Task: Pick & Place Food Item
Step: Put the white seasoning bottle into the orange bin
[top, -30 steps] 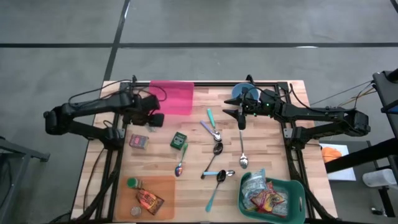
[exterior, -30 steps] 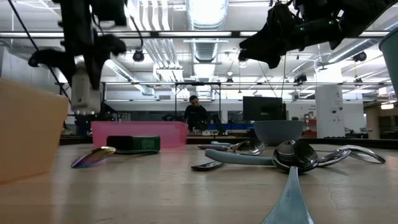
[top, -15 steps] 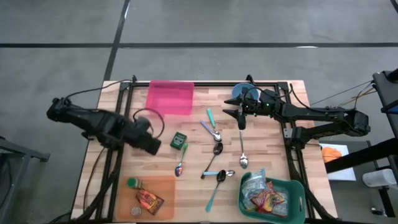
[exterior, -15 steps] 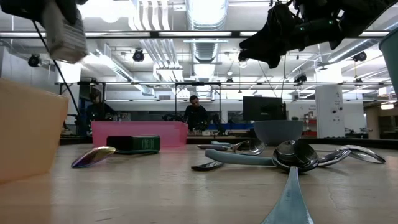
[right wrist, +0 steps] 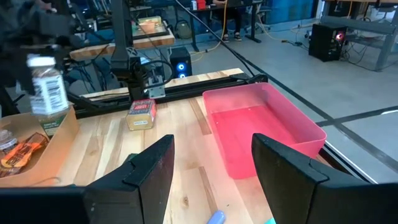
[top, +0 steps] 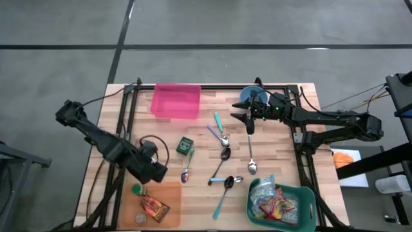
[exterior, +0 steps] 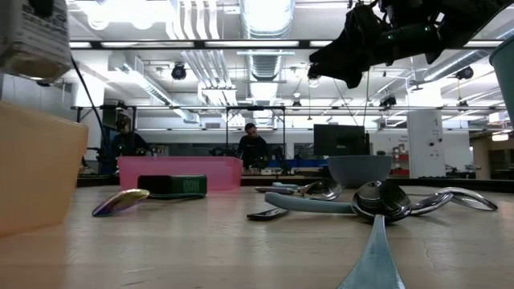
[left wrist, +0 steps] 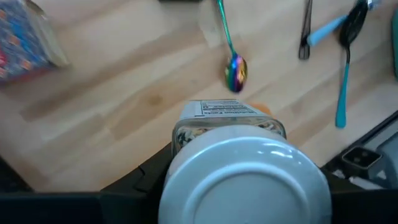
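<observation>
A jar with a white lid and a paper label hangs in the air, and my left gripper is shut on it. It hovers at the far edge of the orange tray near the table's front left. The same jar stands upright in the right wrist view and shows at the top left of the low view as the jar. My right gripper stays open above the table's far right, past the pink bin, and touches nothing. My left gripper pinches the jar between its two fingers, one on each side of the upper body just under the white lid. The fingers come from above, pointing steeply down. The jar hangs lid-up, nearly upright, lifted clear of table and tray.
The orange tray holds a green-capped item and a snack packet. A small box and a green tin lie mid-left. Several spoons are scattered in the middle. A green basket of packets stands near right, a blue bowl far right.
My left gripper has carried the jar from beside the pink bin toward the table's near edge and a little up, rolling its wrist on the way. The jar stays held and clear of the table, and now hangs at the orange tray's far edge.
</observation>
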